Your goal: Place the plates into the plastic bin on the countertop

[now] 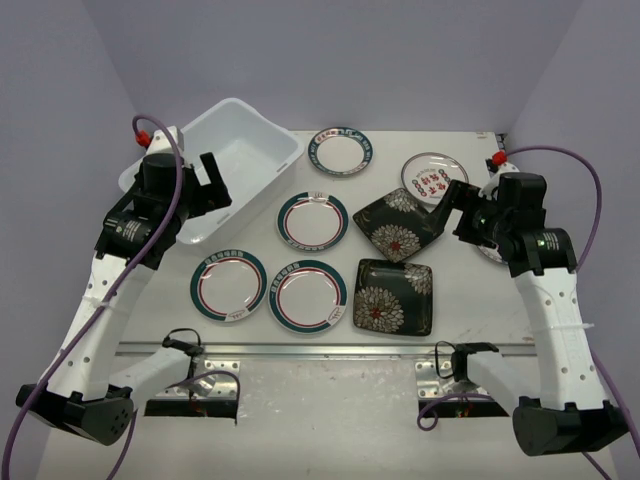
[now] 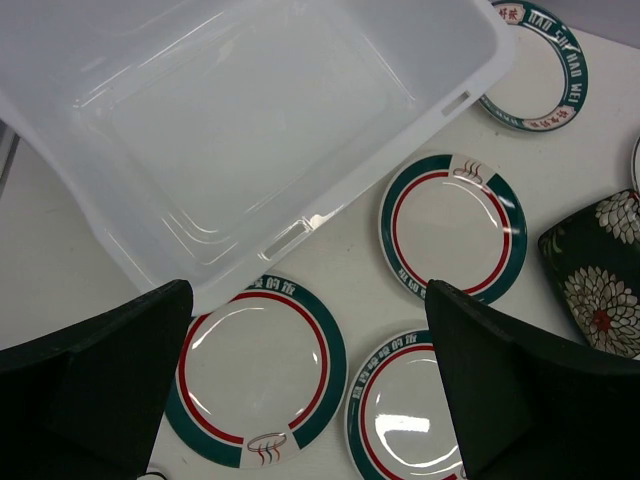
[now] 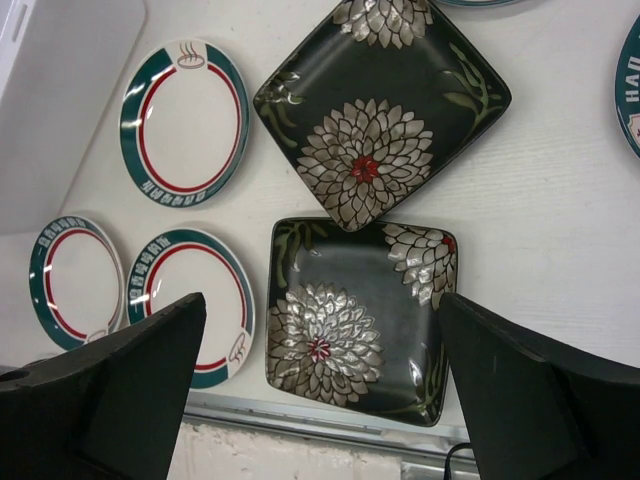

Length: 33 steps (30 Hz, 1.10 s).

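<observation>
Plates (image 1: 313,220) lie flat on the matte off-white countertop (image 1: 480,300), all outside the bin (image 1: 245,150): glossy round ringed ones (image 1: 229,285) beside it, square black floral ones (image 1: 394,296) farther right. We see the bin translucent, round-cornered. Left gripper (image 2: 305,300) and right gripper (image 3: 322,305) stand jaws wide apart. Lilac walls (image 1: 400,60) close in behind the bin

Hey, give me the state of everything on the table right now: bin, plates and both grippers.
plastic bin: upright, empty.
teal-rimmed plates: five, flat on the countertop, outside the bin.
black square plates: two, flat on the countertop, outside the bin.
red-character plate: flat, outside the bin.
left gripper: open, holding nothing.
right gripper: open, holding nothing.
</observation>
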Each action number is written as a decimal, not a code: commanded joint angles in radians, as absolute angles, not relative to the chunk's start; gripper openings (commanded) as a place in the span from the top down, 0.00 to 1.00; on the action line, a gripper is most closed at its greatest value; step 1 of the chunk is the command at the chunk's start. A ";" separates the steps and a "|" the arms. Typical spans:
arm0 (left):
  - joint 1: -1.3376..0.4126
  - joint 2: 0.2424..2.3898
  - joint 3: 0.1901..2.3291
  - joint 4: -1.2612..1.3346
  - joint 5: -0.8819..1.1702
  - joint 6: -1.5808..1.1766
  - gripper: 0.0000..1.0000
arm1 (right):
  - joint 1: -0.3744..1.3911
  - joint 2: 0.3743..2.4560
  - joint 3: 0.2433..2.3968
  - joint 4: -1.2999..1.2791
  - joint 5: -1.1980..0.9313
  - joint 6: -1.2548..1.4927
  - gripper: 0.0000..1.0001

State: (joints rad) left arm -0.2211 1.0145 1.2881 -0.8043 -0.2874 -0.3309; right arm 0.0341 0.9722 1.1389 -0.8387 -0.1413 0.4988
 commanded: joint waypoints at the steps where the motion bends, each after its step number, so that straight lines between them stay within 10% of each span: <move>1: -0.214 0.991 1.290 -0.762 -0.291 -0.318 0.00 | 0.031 0.981 1.128 -0.798 -0.113 0.524 0.01; 33: -0.215 0.990 1.212 -0.866 -0.079 -0.344 0.00 | -0.051 1.419 0.656 -0.022 -0.022 0.990 0.01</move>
State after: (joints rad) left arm -0.2211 1.0288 1.2174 -0.8717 -0.1105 -0.3626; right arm -0.0431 1.3566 0.6809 -0.1779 -0.0448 0.8796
